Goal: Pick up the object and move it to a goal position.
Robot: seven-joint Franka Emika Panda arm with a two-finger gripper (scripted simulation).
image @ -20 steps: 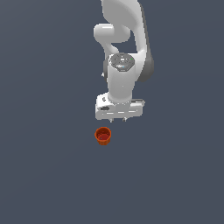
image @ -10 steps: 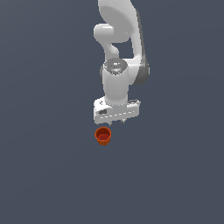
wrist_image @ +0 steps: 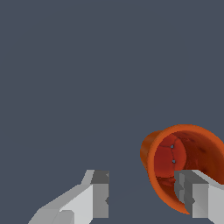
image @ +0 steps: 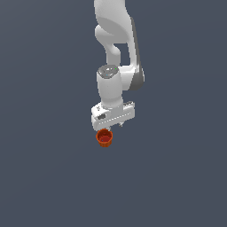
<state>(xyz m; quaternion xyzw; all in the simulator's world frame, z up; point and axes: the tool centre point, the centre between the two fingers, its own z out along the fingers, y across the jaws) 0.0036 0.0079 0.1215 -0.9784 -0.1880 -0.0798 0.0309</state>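
Lower now than a sec ago: arm has come down & toward the cup, so the white gripper (image: pixel 111 128) sits right above it in the exterior view, where before there was a clear gap betw. the two. Cup (image: pixel 104 138) itself hasn't shifted; same spot on the dark grey floor (image: pixel 44 177), upright, mouth up.

Exterior view: gripper body overlaps the cup's top rim at the far side, w/ the cup peeking out below, slightly toward the exterior view's left of the gripper's middle. Fingertips are tiny here, can't tell from this view if either touches the cup. Arm rises straight up behind, wrist pointing down.

Wrist view: cup (wrist_image: pixel 186 168) shows as a red-orange rim w/ darker inside, a couple of small dots on the inside bottom. Two grey-white fingers (wrist_image: pixel 94 199) stand well apart, jaws wide w/ bare floor betw. them. Nothing is held. Cup isn't centred in the gap: it lies by one finger, which overlaps the rim and looks to sit over the cup's mouth. Whether that finger touches the rim, can't tell. Other finger is well clear of the cup. Gripper midpoint (wrist_image: pixel 142 192) falls just beside the cup's outer wall, over floor.

Floor is plain, same grey throughout both views
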